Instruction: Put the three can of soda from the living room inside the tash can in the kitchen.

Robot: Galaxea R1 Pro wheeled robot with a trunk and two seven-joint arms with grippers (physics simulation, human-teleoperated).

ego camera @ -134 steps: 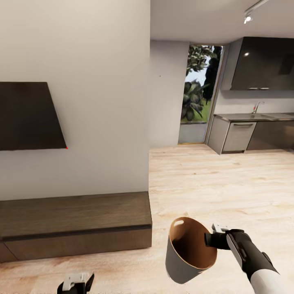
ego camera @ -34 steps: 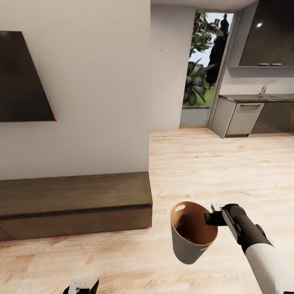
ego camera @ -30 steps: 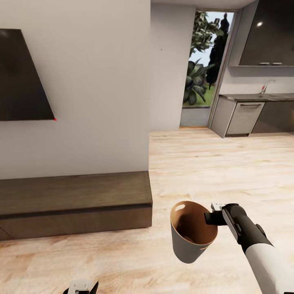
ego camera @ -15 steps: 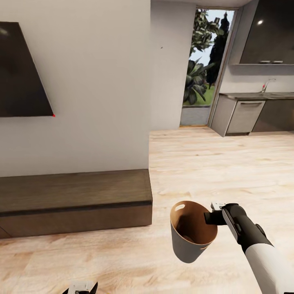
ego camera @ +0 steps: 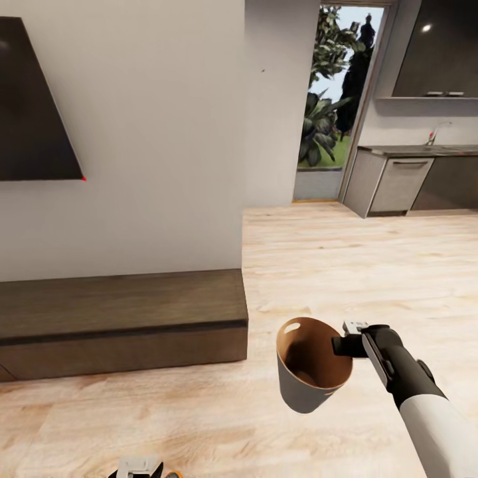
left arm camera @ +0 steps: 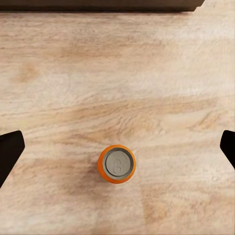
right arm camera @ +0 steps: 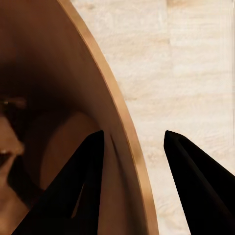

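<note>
no readable text, orange soda can (left arm camera: 116,164) top bears only an unclear embossed mark

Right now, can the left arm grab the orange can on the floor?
Probably yes. The orange can stands upright on bare wood floor, midway between the left tool's wide-open fingers, with nothing around it.

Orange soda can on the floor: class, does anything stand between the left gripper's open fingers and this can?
Nothing visible does. The orange soda can stands upright on bare wood floor, between the left gripper fingers, untouched.
</note>
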